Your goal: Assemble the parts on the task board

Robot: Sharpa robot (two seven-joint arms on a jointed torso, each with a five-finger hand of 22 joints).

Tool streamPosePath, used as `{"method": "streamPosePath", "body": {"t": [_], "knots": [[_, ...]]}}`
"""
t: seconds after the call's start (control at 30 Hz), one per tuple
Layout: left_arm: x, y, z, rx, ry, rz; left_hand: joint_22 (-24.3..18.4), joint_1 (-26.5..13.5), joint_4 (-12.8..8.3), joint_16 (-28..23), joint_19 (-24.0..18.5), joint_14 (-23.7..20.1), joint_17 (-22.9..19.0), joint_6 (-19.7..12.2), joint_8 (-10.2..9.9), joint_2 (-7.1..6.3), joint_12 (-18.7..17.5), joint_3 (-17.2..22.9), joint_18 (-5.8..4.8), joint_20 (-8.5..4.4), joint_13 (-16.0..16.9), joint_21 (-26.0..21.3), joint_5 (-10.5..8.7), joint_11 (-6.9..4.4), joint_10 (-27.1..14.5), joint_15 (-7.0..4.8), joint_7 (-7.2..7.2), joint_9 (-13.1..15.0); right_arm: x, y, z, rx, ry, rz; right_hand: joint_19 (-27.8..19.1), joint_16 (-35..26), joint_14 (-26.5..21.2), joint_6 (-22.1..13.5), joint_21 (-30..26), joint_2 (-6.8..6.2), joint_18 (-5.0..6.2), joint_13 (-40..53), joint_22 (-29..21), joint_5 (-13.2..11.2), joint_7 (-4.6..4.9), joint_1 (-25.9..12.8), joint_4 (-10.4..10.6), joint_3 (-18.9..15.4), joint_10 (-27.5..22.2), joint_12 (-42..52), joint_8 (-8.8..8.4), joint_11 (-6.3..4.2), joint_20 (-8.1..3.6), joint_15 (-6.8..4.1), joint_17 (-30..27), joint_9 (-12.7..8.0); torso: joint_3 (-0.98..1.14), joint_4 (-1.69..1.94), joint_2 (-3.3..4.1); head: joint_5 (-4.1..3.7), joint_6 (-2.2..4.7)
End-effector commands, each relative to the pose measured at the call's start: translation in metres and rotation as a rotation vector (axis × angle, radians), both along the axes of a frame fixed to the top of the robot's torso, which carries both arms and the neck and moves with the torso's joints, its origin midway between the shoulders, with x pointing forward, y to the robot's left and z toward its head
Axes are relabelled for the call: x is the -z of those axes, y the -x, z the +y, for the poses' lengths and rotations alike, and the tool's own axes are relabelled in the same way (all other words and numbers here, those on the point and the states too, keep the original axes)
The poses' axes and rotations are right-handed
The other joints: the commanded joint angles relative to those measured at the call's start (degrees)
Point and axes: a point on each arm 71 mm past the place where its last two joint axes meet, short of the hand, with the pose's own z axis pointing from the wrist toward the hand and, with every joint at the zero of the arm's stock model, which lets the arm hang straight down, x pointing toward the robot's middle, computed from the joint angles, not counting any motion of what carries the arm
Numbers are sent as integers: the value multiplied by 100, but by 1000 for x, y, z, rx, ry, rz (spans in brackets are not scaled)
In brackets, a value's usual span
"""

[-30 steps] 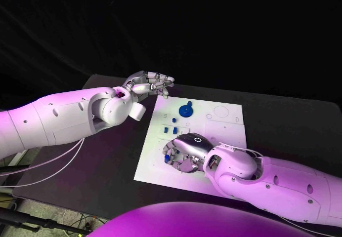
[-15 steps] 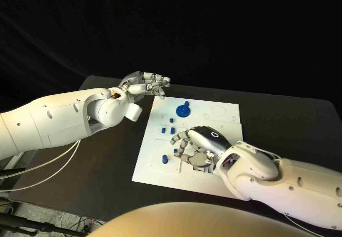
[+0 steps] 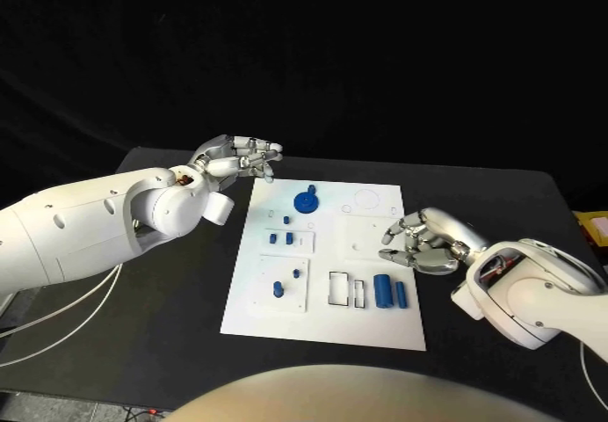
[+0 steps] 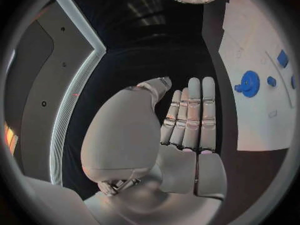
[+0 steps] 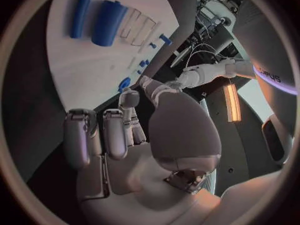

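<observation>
Right fingers: the right hand [image 3: 424,243] hangs over the right edge of the task board [image 3: 380,325], fingers loosely curled and apart, nothing between them — released.
Left fingers: the left hand [image 3: 237,157] is raised off the board's far left corner, fingers part open; the left wrist view shows them [image 4: 190,116] lying side by side, extended out from the palm with nothing in them, so I read it as part open and empty.
Parts: two blue cylinders [image 3: 390,292] lie side by side near the board's front, just beside an outlined rectangular slot [image 3: 346,289]; a blue gear [image 3: 307,200] stands toward the far end; small blue pegs [image 3: 281,237] sit in the left panels, with one more piece [image 3: 278,287] lower down.
Step in hand: by my reading, the right hand is free to choose its next piece — the cylinders lie nearest it.
Doing it well: come down straight over one cylinder, pinch across its short axis, and keep the neighbour untouched, since they lie close enough to roll together.
Surface: a black table [image 3: 165,290], matt, with the white board lying flat in its middle.
Room: dark behind the table; little can be made out.
</observation>
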Motion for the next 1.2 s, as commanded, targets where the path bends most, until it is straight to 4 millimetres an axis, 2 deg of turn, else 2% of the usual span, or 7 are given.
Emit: {"method": "streamPosePath", "body": {"t": [0.03, 0.17, 0.3, 0.67, 0.77, 0.87, 1.2], "knots": [[-1, 1, -3, 21, 11, -8, -14, -91, -24, -24, -13, -30, 9, -51, -27, -19, -26, -25, 71, 53, 10, -32, -13, 9, -55, 9, -13, 6, 10, 10, -9, 31, 58, 92, 382, 45, 306, -32, 46, -29, -86, 128, 1344, 26, -9, -63, 71, -55, 43, 100, 39, -4, -18, -9, 32, 18, -16, -64, -48, -64, -4], [0, 0, -4, 24, 12, -8, -24, -144, -12, -25, -15, -29, 13, -53, -27, -28, -20, -51, 71, 59, 12, -49, -14, 9, -58, 13, -14, 9, 15, 18, -18, 47, 126, 83, 403, 79, 312, -23, 107, -130, -98, 273, 1361, 51, -29, -204, 217, -249, 40, 196, 93, -13, -18, -13, 96, 52, -23, -71, -59, -102, -18], [0, 0, -4, 24, 12, -7, -24, -144, -12, -25, -15, -29, 13, -53, -27, -28, -20, -51, 71, 59, 12, -49, -14, 9, -58, 13, -14, 9, 21, 25, -16, 49, 169, 70, 409, 87, 311, -23, 128, -166, -102, 350, 1366, 65, -41, -260, 322, -397, 40, 236, 133, -21, -23, -19, 105, 77, -23, -70, -55, -98, -26], [0, 1, -3, 24, 11, -6, -24, -144, -12, -25, -15, -29, 13, -53, -27, -28, -20, -51, 71, 59, 12, -49, -14, 9, -58, 13, -14, 9, 33, 27, 0, 31, 193, 65, 413, 95, 312, -33, 141, -174, -105, 400, 1369, 89, -47, -279, 402, -512, 43, 258, 155, -25, -26, -23, 119, 92, -25, -50, -43, -70, -51], [0, 1, -2, 24, 11, -6, -24, -144, -12, -25, -15, -29, 13, -53, -27, -28, -20, -51, 71, 59, 12, -49, -14, 9, -58, 13, -14, 9, 36, 27, 4, 25, 195, 70, 409, 95, 311, -34, 131, -172, -103, 404, 1366, 90, -47, -278, 404, -515, 44, 261, 155, -25, -26, -23, 118, 92, -28, -50, -42, -71, -38], [0, 1, -2, 24, 11, -5, -24, -144, -12, -25, -15, -29, 13, -53, -27, -28, -20, -51, 71, 59, 12, -49, -14, 9, -58, 13, -14, 9, 40, 26, 7, 19, 202, 78, 409, 95, 311, -34, 131, -172, -103, 404, 1366, 90, -47, -278, 404, -515, 44, 261, 155, -25, -26, -23, 118, 92, -29, -70, -52, -39, -51], [0, 2, -2, 26, 11, -3, -24, -144, -12, -25, -15, -29, 13, -53, -27, -28, -20, -51, 71, 59, 12, -49, -14, 9, -58, 13, -14, 9, 51, 27, 12, 7, 244, 96, 392, 81, 302, -40, 90, -158, -94, 404, 1354, 83, -48, -284, 472, -600, 18, 236, 173, -25, -27, -23, 83, 103, -21, -70, -53, 1, -51]]}}
